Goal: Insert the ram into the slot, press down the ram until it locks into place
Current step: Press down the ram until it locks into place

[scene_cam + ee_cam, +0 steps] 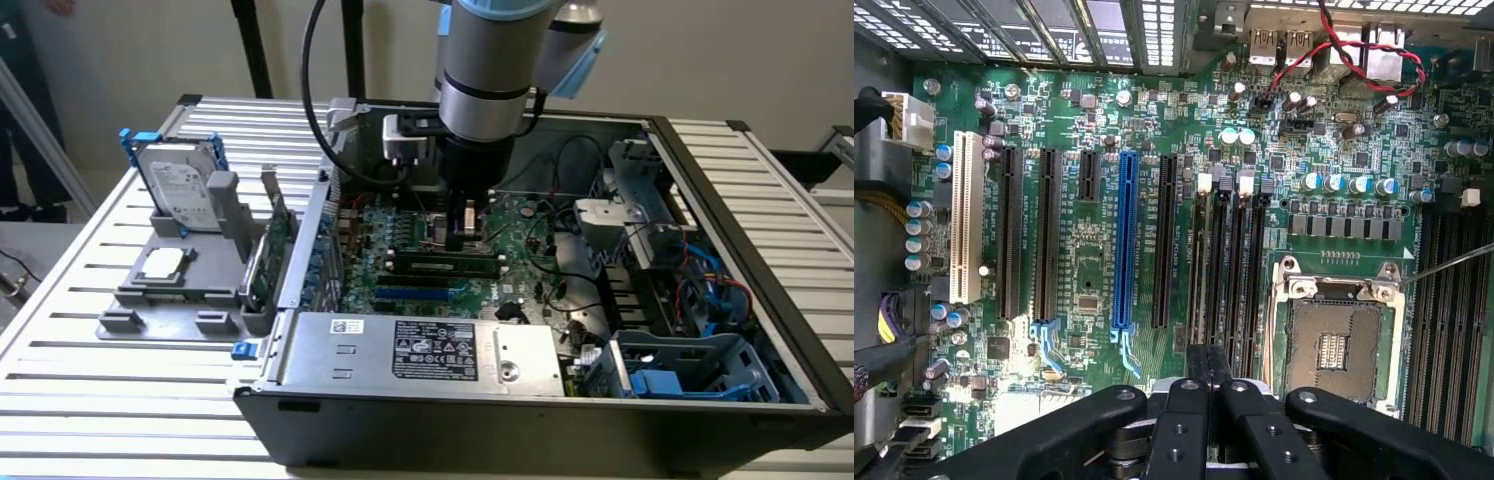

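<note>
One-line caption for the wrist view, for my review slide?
Gripper poised low over the motherboard, aligned with the black memory slots beside the CPU socket.

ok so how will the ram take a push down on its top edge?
Probably stiff lengthwise: the ram is a thin flat board standing on edge on the motherboard. It may rock or seat unevenly, if the gripper pushes toward one end. Likely fragile to sideways force, being so thin.

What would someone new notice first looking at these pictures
The robot arm reaching down into an open computer case, its gripper low over the green motherboard near a memory stick lying along the black slots. Next, the bright blue slot and the square metal processor socket on that board. Outside the case, on the exterior view's left, a hard drive stands in a grey holder.
</note>
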`<act>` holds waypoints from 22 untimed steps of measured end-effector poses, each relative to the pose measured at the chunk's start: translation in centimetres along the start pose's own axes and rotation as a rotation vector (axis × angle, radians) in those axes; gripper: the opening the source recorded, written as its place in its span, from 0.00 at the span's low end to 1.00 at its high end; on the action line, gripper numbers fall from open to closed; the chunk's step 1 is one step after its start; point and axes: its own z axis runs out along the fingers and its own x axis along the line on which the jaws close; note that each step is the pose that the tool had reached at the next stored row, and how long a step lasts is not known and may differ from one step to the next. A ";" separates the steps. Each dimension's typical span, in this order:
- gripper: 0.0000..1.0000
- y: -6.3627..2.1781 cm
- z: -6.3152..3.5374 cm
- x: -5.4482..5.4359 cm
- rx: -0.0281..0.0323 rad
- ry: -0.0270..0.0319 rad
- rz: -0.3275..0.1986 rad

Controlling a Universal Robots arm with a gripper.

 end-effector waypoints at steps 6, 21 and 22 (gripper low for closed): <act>0.11 0.00 0.00 0.0 0.0000 -0.0001 0.000; 0.11 -0.12 1.61 0.0 0.0002 0.0000 0.000; 0.11 -0.12 1.78 0.0 0.0002 0.0001 0.000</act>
